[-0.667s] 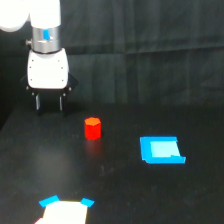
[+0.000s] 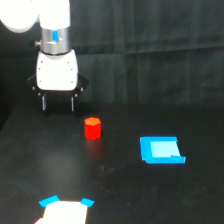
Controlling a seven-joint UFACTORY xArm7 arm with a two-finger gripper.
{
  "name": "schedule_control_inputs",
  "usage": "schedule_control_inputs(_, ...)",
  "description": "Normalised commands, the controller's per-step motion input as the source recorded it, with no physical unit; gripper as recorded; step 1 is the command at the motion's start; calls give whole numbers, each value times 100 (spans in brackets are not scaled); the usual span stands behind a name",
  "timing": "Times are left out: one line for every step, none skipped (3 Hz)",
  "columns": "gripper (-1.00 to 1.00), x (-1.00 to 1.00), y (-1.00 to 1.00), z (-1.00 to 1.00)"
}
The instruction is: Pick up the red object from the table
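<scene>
The red object [image 2: 93, 128] is a small red-orange block standing upright on the black table [image 2: 150, 195], a little left of the middle. My gripper [image 2: 58, 104] hangs under its white housing to the upper left of the block, apart from it. Its two dark fingers [image 2: 44, 102] point down with an empty gap between them, so it is open and holds nothing.
A flat blue square piece [image 2: 161, 150] lies on the table at the exterior view's right of the block. A white piece with blue corners [image 2: 65, 212] sits at the bottom edge. A black curtain [image 2: 160, 30] hangs behind.
The arm has moved toward the exterior view's right, nearer the red block. The block and the blue piece have stayed where they were.
</scene>
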Motion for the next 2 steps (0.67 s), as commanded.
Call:
schedule_control_inputs(100,100,-100,2)
schedule_control_inputs(100,33,-77,10)
